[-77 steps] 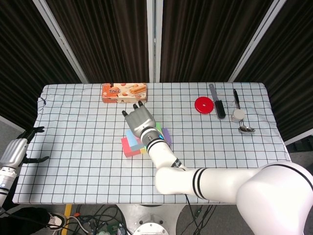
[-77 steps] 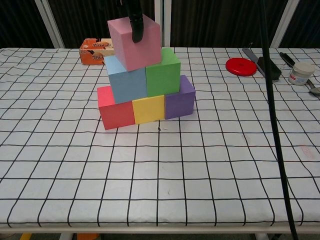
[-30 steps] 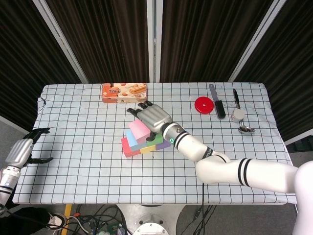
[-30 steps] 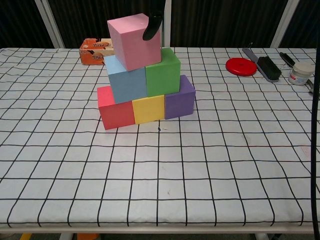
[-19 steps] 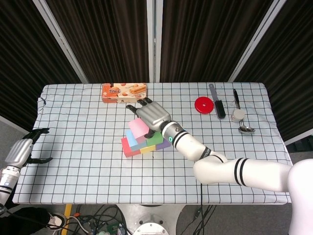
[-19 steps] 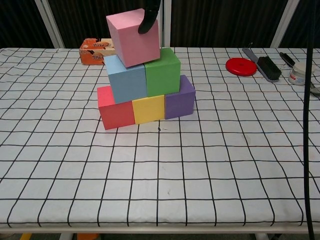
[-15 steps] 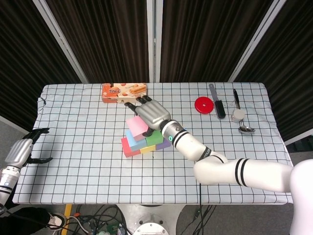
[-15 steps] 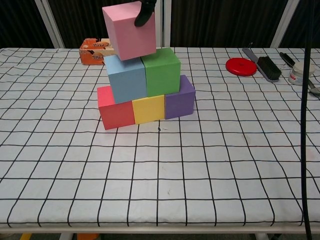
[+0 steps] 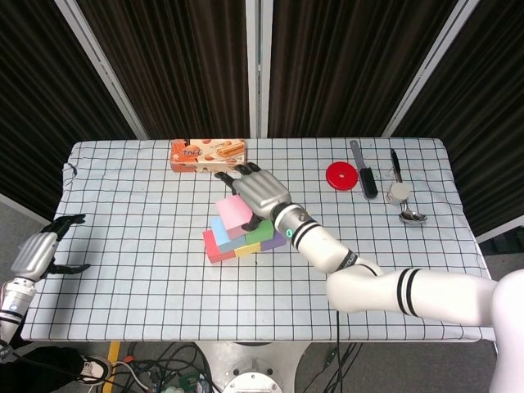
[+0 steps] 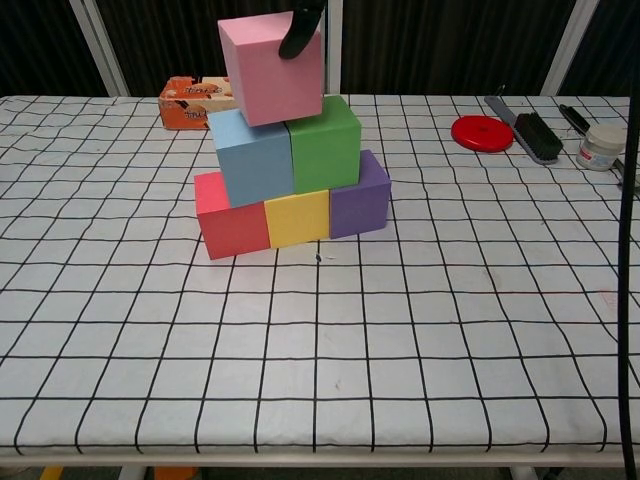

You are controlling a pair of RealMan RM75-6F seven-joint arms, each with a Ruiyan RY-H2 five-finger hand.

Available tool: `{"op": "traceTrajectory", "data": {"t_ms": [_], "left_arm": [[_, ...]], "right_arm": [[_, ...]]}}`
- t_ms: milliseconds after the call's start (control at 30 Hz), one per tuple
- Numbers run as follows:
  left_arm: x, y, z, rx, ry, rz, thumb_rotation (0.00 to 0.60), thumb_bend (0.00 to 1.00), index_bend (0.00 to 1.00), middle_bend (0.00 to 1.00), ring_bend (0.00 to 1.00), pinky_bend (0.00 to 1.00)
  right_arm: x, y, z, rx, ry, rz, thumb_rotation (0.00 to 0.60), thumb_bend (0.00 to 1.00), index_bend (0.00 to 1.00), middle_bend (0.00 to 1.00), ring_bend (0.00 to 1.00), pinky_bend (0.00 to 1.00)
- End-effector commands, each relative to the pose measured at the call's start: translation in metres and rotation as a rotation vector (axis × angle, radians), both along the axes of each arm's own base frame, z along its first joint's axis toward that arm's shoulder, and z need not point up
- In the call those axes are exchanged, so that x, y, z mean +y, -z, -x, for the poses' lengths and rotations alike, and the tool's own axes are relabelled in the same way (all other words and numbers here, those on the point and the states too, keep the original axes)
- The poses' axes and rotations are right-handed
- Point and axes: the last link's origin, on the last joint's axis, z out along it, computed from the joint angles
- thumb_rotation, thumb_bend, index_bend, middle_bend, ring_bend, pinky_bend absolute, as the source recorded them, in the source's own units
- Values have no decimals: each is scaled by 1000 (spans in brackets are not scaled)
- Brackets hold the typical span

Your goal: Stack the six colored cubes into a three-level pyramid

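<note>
Red (image 10: 230, 215), yellow (image 10: 297, 217) and purple (image 10: 360, 193) cubes form the bottom row on the checkered table. A blue cube (image 10: 252, 155) and a green cube (image 10: 325, 143) sit on them. On top is the pink cube (image 10: 270, 70), slightly turned, over the blue-green seam. My right hand (image 9: 260, 192) reaches to the stack from the right and holds the pink cube (image 9: 235, 213); one dark fingertip (image 10: 298, 35) presses its upper right face. Whether the cube rests fully on the second level I cannot tell. My left hand (image 9: 37, 254) hangs open off the table's left edge.
An orange snack box (image 9: 207, 154) lies behind the stack. At the far right are a red lid (image 9: 341, 175), a brush (image 9: 364, 176), a small jar (image 9: 398, 192) and a spoon (image 9: 412, 215). The table's front half holds nothing.
The right hand took hold of the pink cube again, lifted it leftward, and has now brought it back right and slightly lower over the second level. The left hand stayed put.
</note>
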Motion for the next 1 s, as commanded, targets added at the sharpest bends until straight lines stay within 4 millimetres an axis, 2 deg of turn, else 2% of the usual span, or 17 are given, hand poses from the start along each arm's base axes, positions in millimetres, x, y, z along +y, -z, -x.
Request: {"op": "traceTrajectory", "data": {"t_ms": [33, 1000], "left_arm": [[0, 0, 0, 1, 0, -1, 600, 22, 133, 173, 94, 189], [0, -3, 3, 3, -11, -1, 600, 22, 133, 173, 93, 189]], "right_arm": [[1, 0, -1, 11, 5, 7, 600, 192, 0, 512, 32, 0], [1, 12, -5, 31, 24, 10, 600, 185, 0, 512, 39, 0]]}}
